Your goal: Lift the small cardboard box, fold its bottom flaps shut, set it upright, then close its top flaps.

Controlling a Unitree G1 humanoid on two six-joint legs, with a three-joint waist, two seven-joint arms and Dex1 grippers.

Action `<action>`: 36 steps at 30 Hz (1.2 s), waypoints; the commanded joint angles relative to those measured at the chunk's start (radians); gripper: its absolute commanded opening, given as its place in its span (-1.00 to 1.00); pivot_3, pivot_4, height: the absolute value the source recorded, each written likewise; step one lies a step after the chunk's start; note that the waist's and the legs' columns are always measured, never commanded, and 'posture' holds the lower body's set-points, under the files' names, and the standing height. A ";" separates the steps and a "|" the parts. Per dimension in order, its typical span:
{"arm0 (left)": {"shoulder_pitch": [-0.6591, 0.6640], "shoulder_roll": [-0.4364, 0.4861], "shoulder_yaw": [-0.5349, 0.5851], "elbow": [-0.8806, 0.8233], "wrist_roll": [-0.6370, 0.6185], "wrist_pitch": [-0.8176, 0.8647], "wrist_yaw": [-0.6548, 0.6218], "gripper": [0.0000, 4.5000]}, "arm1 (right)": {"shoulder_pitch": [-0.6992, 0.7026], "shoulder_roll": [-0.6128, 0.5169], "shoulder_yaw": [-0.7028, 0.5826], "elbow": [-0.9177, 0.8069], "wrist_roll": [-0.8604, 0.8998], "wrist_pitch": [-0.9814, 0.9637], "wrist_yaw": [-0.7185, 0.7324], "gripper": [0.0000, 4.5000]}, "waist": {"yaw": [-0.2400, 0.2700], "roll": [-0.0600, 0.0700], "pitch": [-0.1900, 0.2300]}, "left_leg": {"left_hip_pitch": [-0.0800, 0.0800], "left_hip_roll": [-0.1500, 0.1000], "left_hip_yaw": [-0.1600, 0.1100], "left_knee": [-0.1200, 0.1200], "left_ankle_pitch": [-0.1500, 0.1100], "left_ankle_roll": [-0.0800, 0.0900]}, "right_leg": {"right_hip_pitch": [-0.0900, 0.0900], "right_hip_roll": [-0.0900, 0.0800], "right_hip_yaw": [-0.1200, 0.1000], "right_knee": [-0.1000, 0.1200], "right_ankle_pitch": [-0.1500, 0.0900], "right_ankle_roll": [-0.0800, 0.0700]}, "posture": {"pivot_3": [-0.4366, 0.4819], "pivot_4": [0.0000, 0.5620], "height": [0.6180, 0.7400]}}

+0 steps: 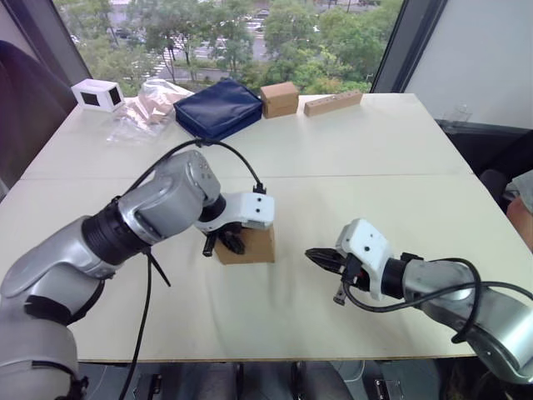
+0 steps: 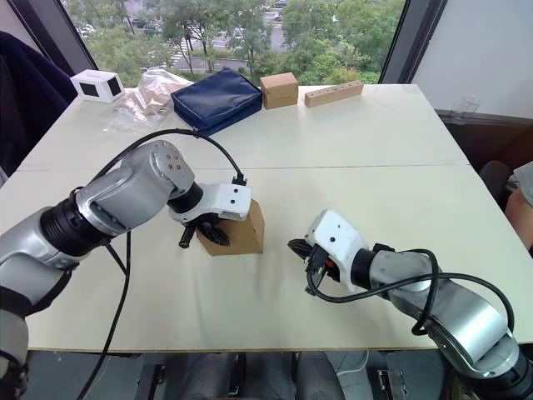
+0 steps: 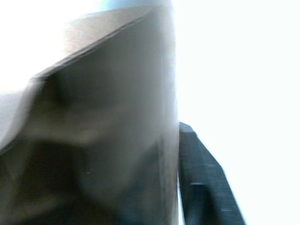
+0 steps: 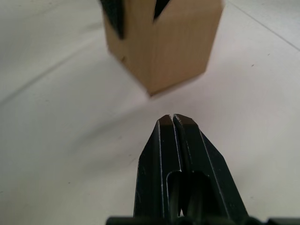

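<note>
Pale table [image 1: 375, 150] by a wide window, trees outside. Along its far edge lay a white carton [image 1: 97, 94], a crinkled clear bag [image 1: 146, 104], a navy pouch [image 1: 218, 108], a taped brown cube [image 1: 280, 98] and a long cardboard bar [image 1: 333, 102]. Near the front middle of the table sat the small cardboard box [image 2: 239, 233], tilted, with one corner toward my right arm. My left gripper [image 1: 226, 242] had its black fingers slightly open against the box's left side — one finger [image 3: 206, 187] lay flat along the outside of a cardboard wall. My right gripper [image 4: 174, 119] hovered well above the tabletop to the box's right, apart from it, pointing at it, its two fingertips pressed together on nothing.
</note>
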 commanded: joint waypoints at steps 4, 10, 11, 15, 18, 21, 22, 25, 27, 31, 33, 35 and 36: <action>-0.019 0.001 0.053 -0.048 -0.060 0.145 0.022 0.60 | -0.041 0.008 0.003 0.009 -0.015 0.003 0.042 -1.00 | 0.000 0.000 0.000 | 0.000 0.000 0.000 0.000 0.000 0.000 | 0.000 0.000 0.000 0.000 0.000 0.000 | -0.05 -0.47 1.00; -0.118 0.010 0.181 0.053 -0.186 0.233 -0.015 0.76 | -0.037 -0.005 -0.019 0.026 -0.006 0.001 0.101 -1.00 | 0.000 0.000 0.000 | 0.000 0.000 0.000 0.000 0.000 0.000 | 0.000 0.000 0.000 0.000 0.000 0.000 | -0.05 -0.47 1.00; -0.141 0.014 0.216 0.072 -0.241 0.284 -0.045 0.76 | -0.042 -0.009 -0.023 0.035 -0.006 -0.002 0.115 -1.00 | 0.000 0.000 0.000 | 0.000 0.000 0.000 0.001 0.000 0.000 | 0.000 0.000 0.000 0.000 0.000 0.000 | -0.05 -0.47 1.00; -0.147 0.049 0.286 0.097 -0.346 0.367 -0.058 0.76 | -0.058 -0.018 -0.030 0.072 -0.011 -0.020 0.167 -1.00 | -0.004 0.000 0.000 | 0.000 0.000 0.000 0.000 0.000 0.000 | 0.000 0.000 0.000 0.000 0.000 0.000 | -0.05 -0.47 1.00; -0.129 0.076 0.345 0.132 -0.398 0.380 -0.045 0.76 | -0.071 -0.012 -0.044 0.092 -0.001 -0.028 0.197 -1.00 | -0.006 0.000 0.000 | 0.001 0.000 0.000 0.000 0.000 0.000 | 0.000 0.000 0.000 0.001 0.000 0.000 | -0.05 -0.47 1.00; -0.099 0.091 0.458 0.254 -0.400 0.273 0.001 0.76 | -0.097 0.023 -0.089 0.098 0.065 -0.005 0.207 -1.00 | -0.006 0.000 0.000 | 0.001 0.001 0.000 0.001 0.000 0.000 | 0.000 0.001 0.000 0.002 0.000 0.000 | -0.05 -0.47 1.00; -0.099 0.086 0.488 0.294 -0.405 0.269 0.020 0.76 | -0.103 0.026 -0.094 0.097 0.075 0.002 0.208 -1.00 | -0.004 0.000 0.000 | 0.001 0.001 0.000 0.001 0.000 0.000 | 0.000 0.001 0.000 0.002 0.000 0.000 | -0.05 -0.47 1.00; -0.050 0.071 0.650 0.389 -0.410 0.159 0.120 0.76 | -0.105 0.025 -0.108 0.070 0.115 0.033 0.208 -1.00 | -0.002 0.001 0.000 | 0.001 0.001 0.000 0.001 0.000 0.000 | 0.000 0.000 0.000 0.002 0.000 0.000 | -0.05 -0.47 1.00; 0.030 0.062 0.761 0.410 -0.419 0.068 0.185 0.66 | -0.105 0.023 -0.097 0.052 0.132 0.050 0.207 -1.00 | -0.001 0.001 -0.001 | 0.001 0.001 0.000 0.001 0.000 0.000 | 0.000 -0.001 0.000 0.002 0.000 0.000 | -0.05 -0.47 1.00; 0.204 0.066 0.856 0.399 -0.408 -0.078 0.251 0.14 | -0.115 0.038 -0.049 0.041 0.135 0.062 0.203 -1.00 | -0.004 0.001 -0.001 | 0.001 0.000 0.001 0.001 0.000 0.000 | 0.000 -0.003 0.000 0.002 0.000 0.000 | -0.05 -0.47 1.00; 0.288 0.076 0.852 0.389 -0.380 -0.155 0.268 -0.22 | -0.129 0.055 0.001 0.049 0.108 0.058 0.193 -1.00 | -0.001 0.000 -0.001 | 0.001 0.001 0.000 0.001 0.000 0.000 | 0.000 -0.003 0.000 0.002 0.000 0.000 | -0.05 -0.47 1.00; 0.393 0.082 0.846 0.396 -0.356 -0.230 0.276 -0.57 | -0.156 0.079 0.092 0.072 0.048 0.055 0.176 -1.00 | -0.001 0.000 -0.001 | 0.001 0.001 0.000 0.001 0.000 0.000 | -0.001 -0.003 -0.001 0.002 0.000 0.000 | -0.05 -0.47 1.00; 0.430 0.080 0.844 0.408 -0.341 -0.268 0.288 -0.75 | -0.166 0.085 0.127 0.081 0.026 0.057 0.172 -1.00 | -0.001 0.000 -0.001 | 0.001 0.000 0.000 0.001 0.000 0.000 | -0.001 -0.003 0.000 0.002 0.000 0.000 | -0.05 -0.47 1.00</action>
